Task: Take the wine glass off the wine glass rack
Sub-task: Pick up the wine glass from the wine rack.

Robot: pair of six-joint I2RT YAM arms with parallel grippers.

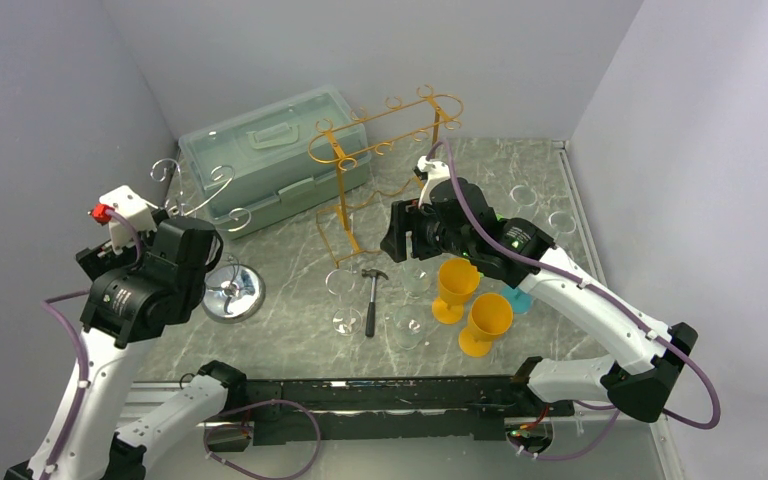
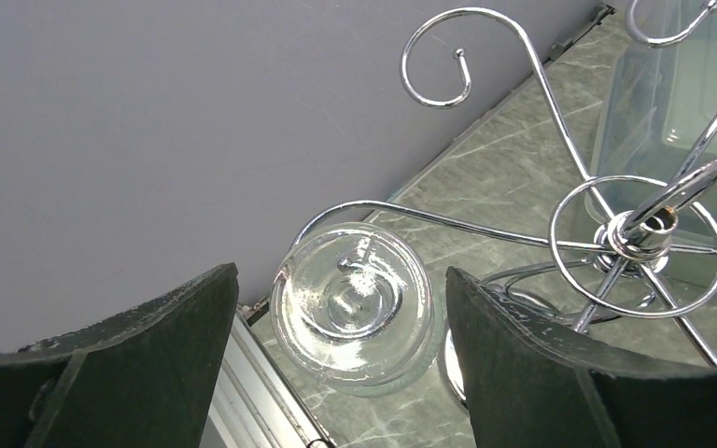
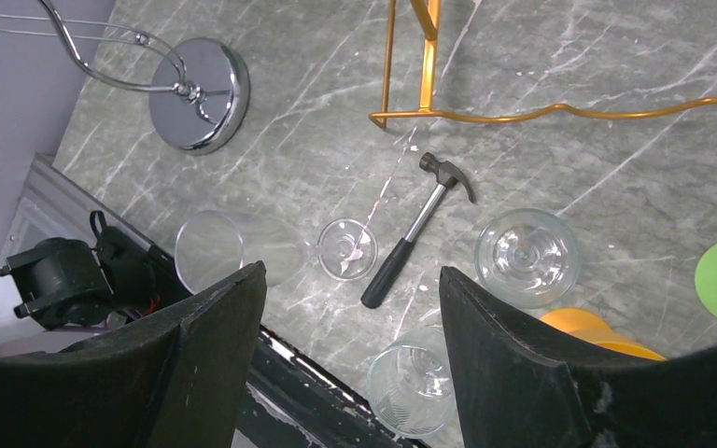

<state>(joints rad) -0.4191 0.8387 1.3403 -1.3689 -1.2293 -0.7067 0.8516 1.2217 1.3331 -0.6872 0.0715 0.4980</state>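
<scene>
top: overhead; left wrist: close on chrome rack (image 2: 649, 224); right wrist: downward — shares hammer (image 3: 409, 238) with top

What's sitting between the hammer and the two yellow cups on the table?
A clear glass and a second clear glass sit between the hammer and the yellow cups, seen best in the top view.

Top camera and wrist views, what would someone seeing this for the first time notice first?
Probably the gold wire rack standing mid-table in front of the pale green lidded box, and the two orange plastic goblets beside the right arm. At far left, the left gripper stands open on either side of the foot of a clear wine glass hanging on the chrome wire rack.
</scene>
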